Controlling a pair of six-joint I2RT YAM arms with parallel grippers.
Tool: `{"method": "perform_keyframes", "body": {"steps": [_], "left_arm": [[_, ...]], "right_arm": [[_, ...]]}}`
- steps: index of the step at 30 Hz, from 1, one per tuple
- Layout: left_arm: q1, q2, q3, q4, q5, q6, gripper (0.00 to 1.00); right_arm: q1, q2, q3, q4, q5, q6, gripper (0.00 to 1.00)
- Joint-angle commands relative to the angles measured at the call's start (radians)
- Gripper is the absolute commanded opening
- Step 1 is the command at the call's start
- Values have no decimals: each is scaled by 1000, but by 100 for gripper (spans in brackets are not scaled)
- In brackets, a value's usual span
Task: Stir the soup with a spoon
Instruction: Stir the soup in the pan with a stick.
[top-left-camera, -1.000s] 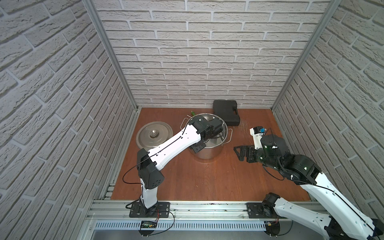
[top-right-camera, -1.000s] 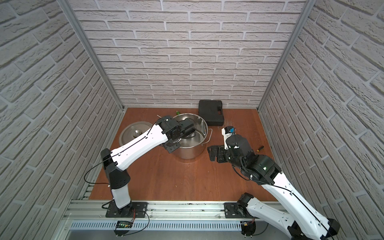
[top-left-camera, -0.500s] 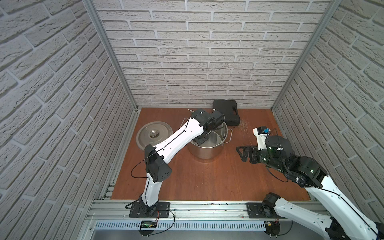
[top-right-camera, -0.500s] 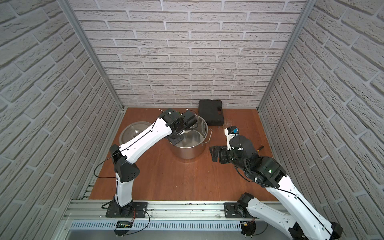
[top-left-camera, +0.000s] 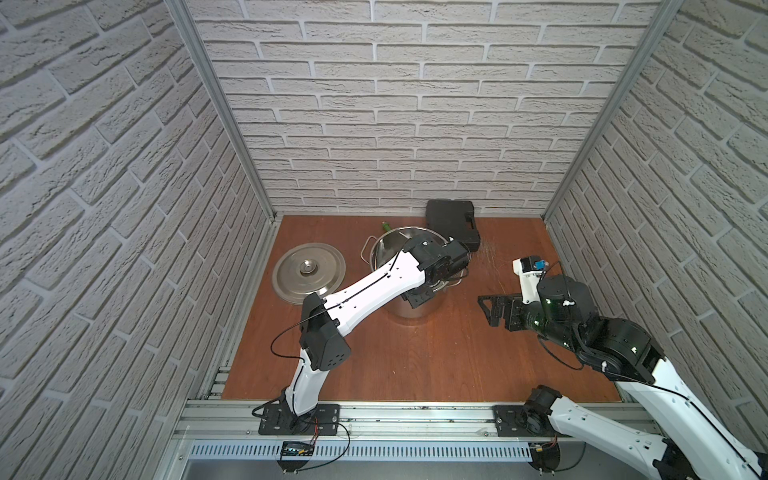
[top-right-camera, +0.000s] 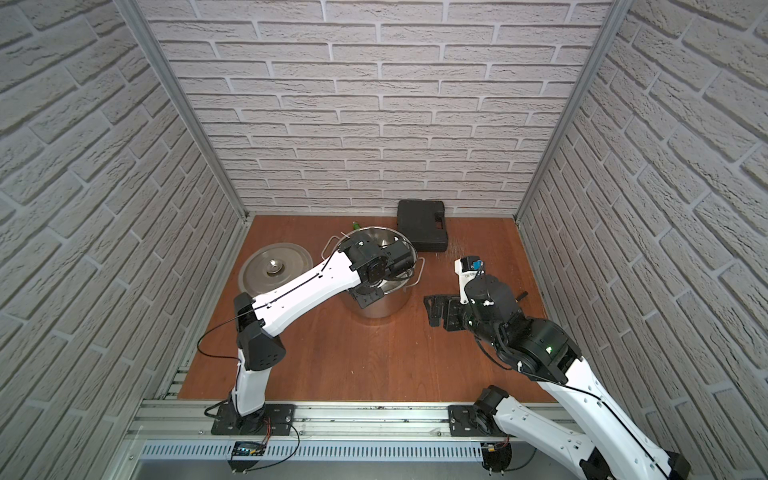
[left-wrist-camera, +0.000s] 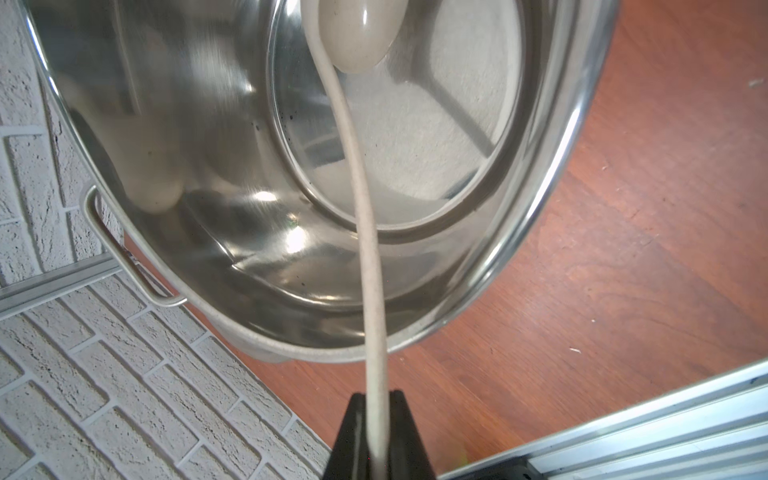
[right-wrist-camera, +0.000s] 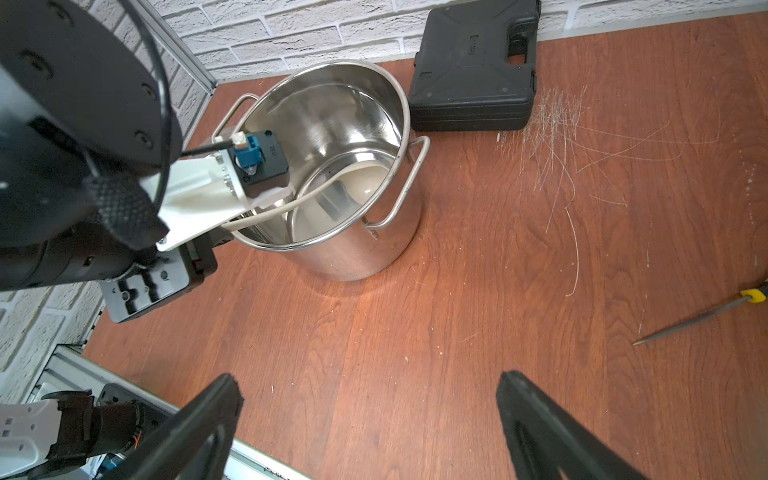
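Stirring under way: the left fingers (left-wrist-camera: 349, 440) were clamped on the tip of the spoon (left-wrist-camera: 360, 195), the cream handle pinched flat between the two pads. From the fingertips it ran straight out, crossed the rim of the steel pot (left-wrist-camera: 552, 166) and curved down inside. The round bowl of the spoon sat deep in the pot close to the bottom; whether it touched could not be told, nor how much liquid lay there.

Gripping the very end of the handle appeared to be a choice for reach. It let the bowl sweep low while the fingers stayed outside and above the rim.

In both top views the pot stood toward the far middle of the worktop (top-left-camera: 415, 361), with the left arm bent over it and hiding its fingers. The lid (top-left-camera: 308, 272) lay flat just to the left of the pot, evidently set aside to leave the mouth open. A black case (top-left-camera: 453, 222) sat against the far wall, just beyond the pot on its right.

The right fingers (right-wrist-camera: 528, 415) were spread wide and empty above bare wood to the right of the pot, apart from it, apparently parked clear of the stirring arm. A slim tool with a yellow collar (right-wrist-camera: 698, 316) lay untouched farther right.
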Motion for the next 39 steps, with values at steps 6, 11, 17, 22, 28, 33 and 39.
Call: {"method": "perform_keyframes", "body": {"steps": [6, 11, 17, 22, 28, 33, 39], "left_arm": [[23, -160, -131, -85, -70, -70, 0], [101, -169, -130, -111, -110, -47, 0], [162, -135, -78, -82, -122, 10, 0], [145, -85, 11, -31, -81, 22, 0], [84, 13, 117, -13, -47, 33, 0], [35, 50, 148, 12, 1, 34, 0], [-2, 33, 111, -9, 25, 23, 0]], "right_arm": [[-3, 13, -23, 87, -24, 10, 99], [-3, 28, -11, 90, -35, 4, 99], [-3, 30, 15, 78, -23, -2, 99], [-3, 30, 34, 56, -11, -6, 99], [-3, 12, 36, 36, 3, 4, 99], [-3, -9, 33, 18, 18, 14, 99], [-3, -22, 26, 12, 20, 27, 99]]}}
